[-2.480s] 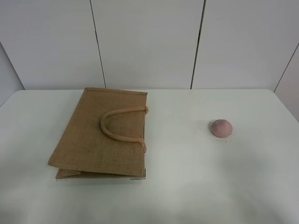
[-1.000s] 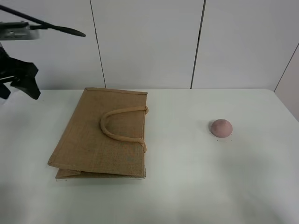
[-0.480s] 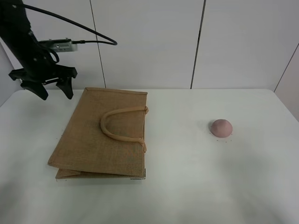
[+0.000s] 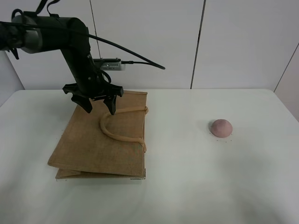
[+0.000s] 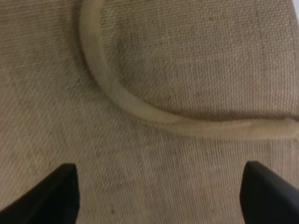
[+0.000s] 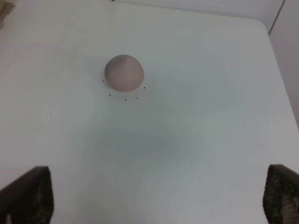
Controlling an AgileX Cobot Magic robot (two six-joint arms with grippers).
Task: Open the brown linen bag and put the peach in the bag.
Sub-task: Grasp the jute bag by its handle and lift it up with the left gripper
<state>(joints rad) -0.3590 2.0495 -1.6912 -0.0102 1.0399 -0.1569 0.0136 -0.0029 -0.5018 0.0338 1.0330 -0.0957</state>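
Note:
The brown linen bag lies flat on the white table, left of centre, with its lighter loop handle on top. My left gripper is open and hovers over the bag's far part, fingers pointing down beside the handle's far end. In the left wrist view the bag's weave fills the frame, the handle curves across it, and my two fingertips stand wide apart. The peach sits alone at the right. It also shows in the right wrist view, far ahead of my open right gripper.
White wall panels stand behind the table. A black cable trails from the left arm. The table's right edge is beyond the peach.
The left arm came in from the far left and has moved right and down, so that its open gripper now hangs over the bag's far part. The bag and peach have not moved.

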